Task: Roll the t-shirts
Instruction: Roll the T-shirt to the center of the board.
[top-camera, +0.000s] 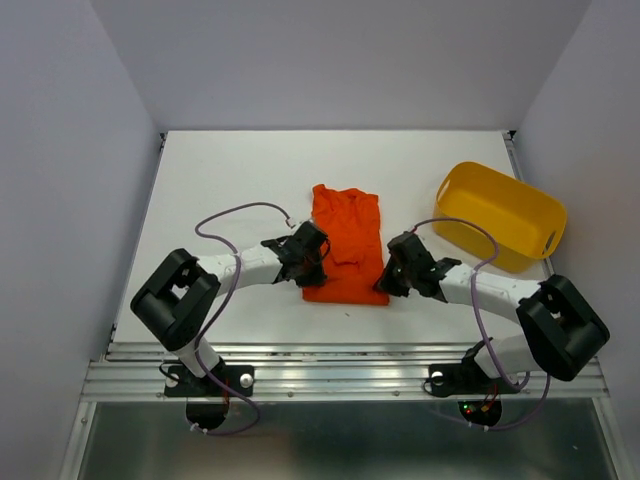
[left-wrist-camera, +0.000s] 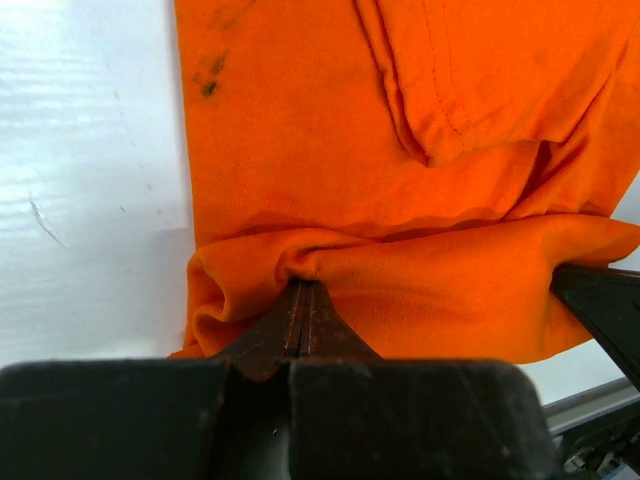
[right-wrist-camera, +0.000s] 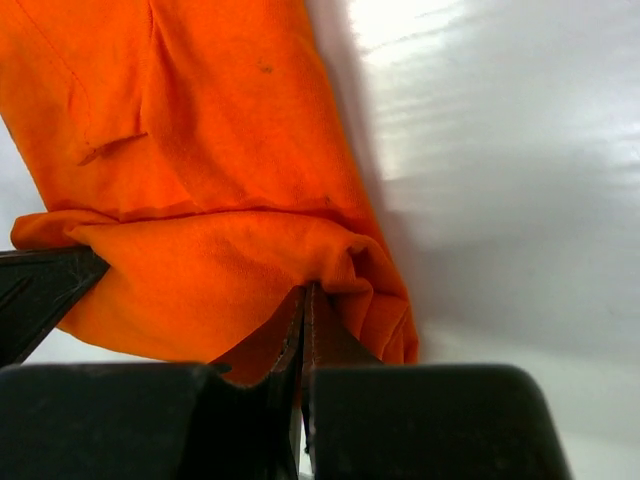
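Observation:
The orange-red t-shirt lies folded into a narrow strip on the white table, its near end turned up into a soft fold. My left gripper is at the fold's left corner, shut with fabric pinched between its tips. My right gripper is at the right corner, also shut on the fold. In each wrist view the other gripper's dark finger shows at the far end of the fold. The fabric under the fold is hidden.
A yellow plastic tub stands at the back right, apart from the shirt. The table's metal front rail runs just behind the arm bases. White walls close in the left, right and far sides.

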